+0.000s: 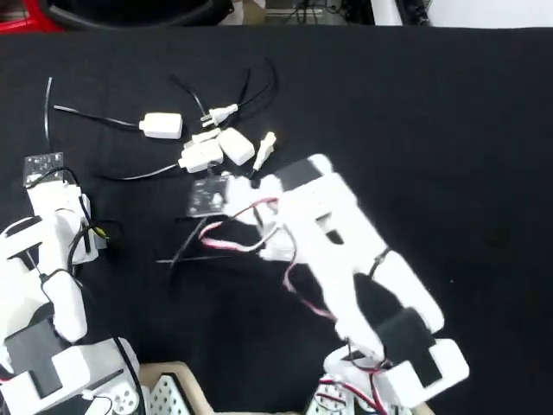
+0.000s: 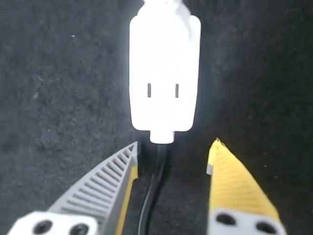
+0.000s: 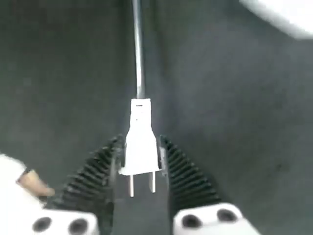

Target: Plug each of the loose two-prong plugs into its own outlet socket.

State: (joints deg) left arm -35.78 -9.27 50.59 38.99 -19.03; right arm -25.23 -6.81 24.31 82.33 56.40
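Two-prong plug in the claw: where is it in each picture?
Right wrist view: two-prong plug centre, clamped between dark fingers, prongs toward camera.
High view: probably hidden beneath the right arm's front end.
Left wrist view: that white block is an outlet socket instead.
Shared landmark: black tabletop.

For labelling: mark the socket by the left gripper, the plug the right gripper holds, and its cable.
socket (image 2: 163, 90): left wrist view, on its face, between the two slots.
plug (image 3: 141, 142): right wrist view, on its white body, behind the prongs.
cable (image 3: 139, 49): right wrist view, on its dark length, past the plug.
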